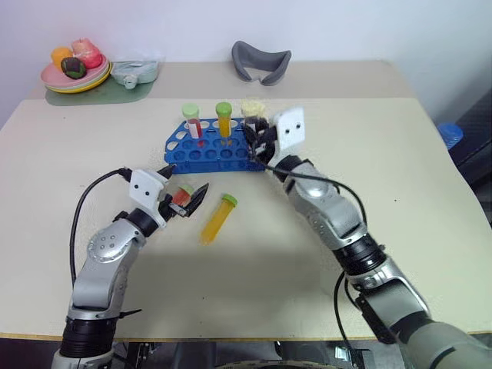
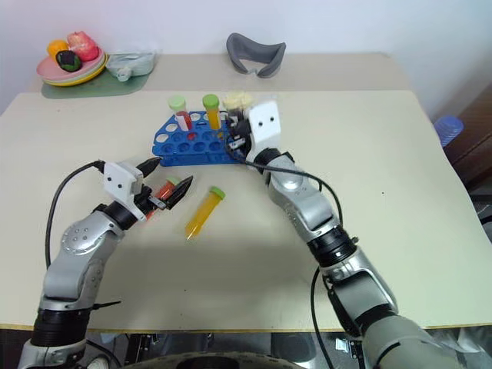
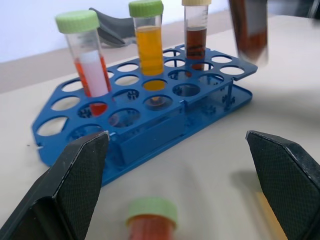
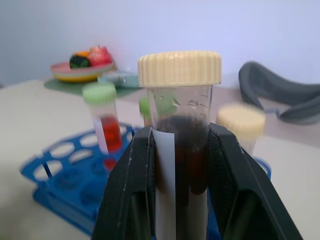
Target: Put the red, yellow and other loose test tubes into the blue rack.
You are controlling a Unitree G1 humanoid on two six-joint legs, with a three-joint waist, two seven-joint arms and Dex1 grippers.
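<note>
text: none legible | labels: none legible | numbers: none legible

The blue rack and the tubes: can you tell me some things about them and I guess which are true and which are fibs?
1. Three tubes stand in the blue rack. True: a red tube, an orange tube and a brown tube.
2. The right gripper holds a brown tube with a cream cap. True.
3. The left gripper is clamped on the yellow tube. False: its jaws are open, and the yellow tube lies loose on the table beside it.
4. The loose red tube has a blue cap. False: its cap is green.
5. The rack is full. False: most holes are empty.
</note>
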